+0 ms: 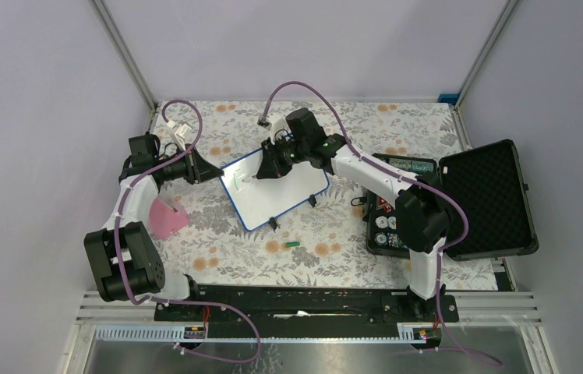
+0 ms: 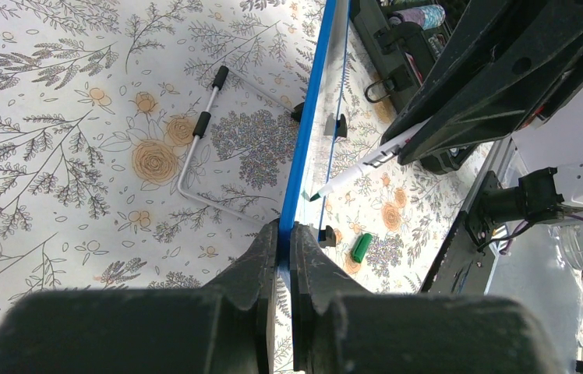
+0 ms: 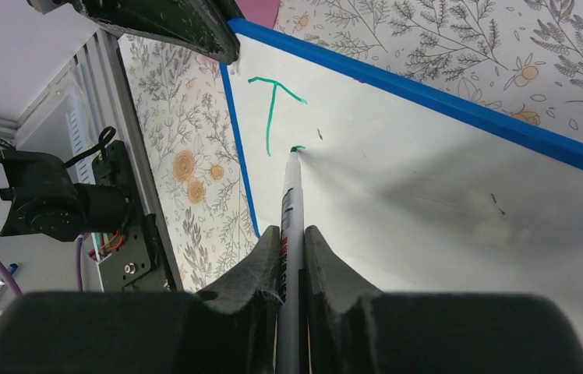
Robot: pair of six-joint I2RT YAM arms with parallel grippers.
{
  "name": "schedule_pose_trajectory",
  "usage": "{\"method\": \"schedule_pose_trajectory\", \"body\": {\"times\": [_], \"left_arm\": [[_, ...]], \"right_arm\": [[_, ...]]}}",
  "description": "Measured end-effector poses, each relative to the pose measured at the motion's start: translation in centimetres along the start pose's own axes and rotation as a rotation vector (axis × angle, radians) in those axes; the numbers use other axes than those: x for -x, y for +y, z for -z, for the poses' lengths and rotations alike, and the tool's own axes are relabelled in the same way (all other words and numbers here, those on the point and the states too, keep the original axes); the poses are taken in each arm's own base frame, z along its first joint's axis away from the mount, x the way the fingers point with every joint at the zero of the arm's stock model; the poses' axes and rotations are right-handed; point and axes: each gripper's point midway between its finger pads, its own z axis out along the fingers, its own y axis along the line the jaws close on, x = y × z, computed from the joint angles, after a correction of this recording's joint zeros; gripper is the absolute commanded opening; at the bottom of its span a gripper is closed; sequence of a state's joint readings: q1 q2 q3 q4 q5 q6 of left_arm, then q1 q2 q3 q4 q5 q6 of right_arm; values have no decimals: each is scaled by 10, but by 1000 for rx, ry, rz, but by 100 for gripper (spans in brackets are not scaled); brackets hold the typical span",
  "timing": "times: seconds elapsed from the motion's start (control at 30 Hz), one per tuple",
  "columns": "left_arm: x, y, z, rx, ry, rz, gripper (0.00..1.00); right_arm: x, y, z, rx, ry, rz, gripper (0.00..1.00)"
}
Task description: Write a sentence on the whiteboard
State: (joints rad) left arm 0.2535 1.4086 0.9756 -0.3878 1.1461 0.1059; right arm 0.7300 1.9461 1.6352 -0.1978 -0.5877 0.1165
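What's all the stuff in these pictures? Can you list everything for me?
whiteboard: one, white with a blue frame, middle of the table
letter T: one, green, near a corner of the board
marker: one, white with a green tip, tip at the board
marker cap: one, green, on the cover near the board
pink thing: one, pink, left side
case: one, black, open, right side
bent metal rod: one, silver with black sleeves, beside the board
table cover: one, white with flowers
left end effector: one, black, shut on the whiteboard's edge
right end effector: one, black, shut on the marker
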Motion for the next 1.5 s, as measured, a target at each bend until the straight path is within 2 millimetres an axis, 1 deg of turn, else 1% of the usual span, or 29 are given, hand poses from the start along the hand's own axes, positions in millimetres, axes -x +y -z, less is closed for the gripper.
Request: {"method": "schedule_pose_trajectory", "body": {"times": [0.4, 0.8, 1.07, 1.5], "left_arm": [[0, 0, 0, 2, 0, -2, 0], [0, 1, 0, 6, 1, -3, 0], [0, 1, 0, 5, 1, -2, 0], [0, 1, 0, 4, 2, -3, 0]], "right_arm": [[-3, 3, -3, 6, 7, 8, 0], [-16, 1, -4, 7, 33, 0, 0], [-16, 0, -2, -2, 34, 19, 0], [-17, -9, 6, -34, 39, 19, 0]]}}
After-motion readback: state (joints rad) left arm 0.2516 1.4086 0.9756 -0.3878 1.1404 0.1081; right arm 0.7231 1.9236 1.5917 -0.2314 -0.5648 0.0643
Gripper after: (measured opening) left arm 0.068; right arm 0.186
